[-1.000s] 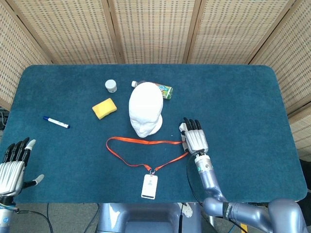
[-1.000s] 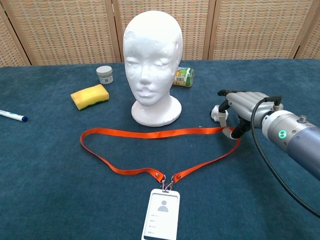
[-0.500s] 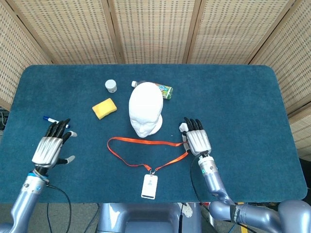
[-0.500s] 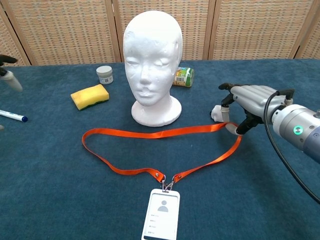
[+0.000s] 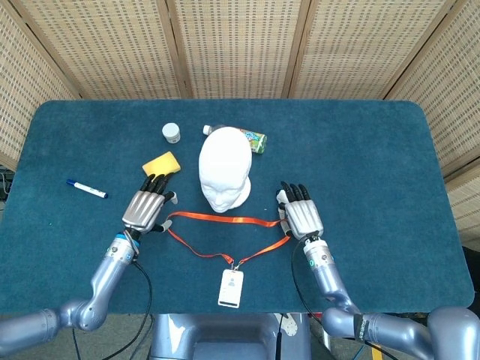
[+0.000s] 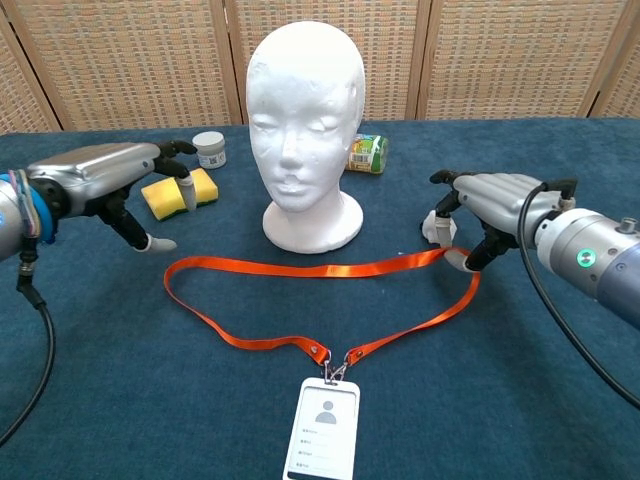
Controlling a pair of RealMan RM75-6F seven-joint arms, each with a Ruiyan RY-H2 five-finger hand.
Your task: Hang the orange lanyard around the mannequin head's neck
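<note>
The white mannequin head (image 5: 225,169) (image 6: 303,100) stands upright in the table's middle, facing me. In front of it the orange lanyard (image 5: 225,220) (image 6: 300,268) lies flat in a loop, its white badge (image 5: 231,288) (image 6: 322,428) nearest me. My right hand (image 5: 301,216) (image 6: 485,205) is at the loop's right bend and pinches the strap between thumb and a finger. My left hand (image 5: 146,206) (image 6: 100,180) hovers with its fingers apart just above the loop's left end, holding nothing.
A yellow sponge (image 5: 161,165) (image 6: 205,185) lies right behind my left hand. A small white jar (image 5: 172,133) (image 6: 209,148) and a lying bottle (image 5: 255,139) (image 6: 368,153) sit behind the head. A blue marker (image 5: 86,188) lies at the far left.
My left hand has swept in from the table's front left corner to the lanyard's left end. The right hand stayed at the right bend, shifting the strap slightly.
</note>
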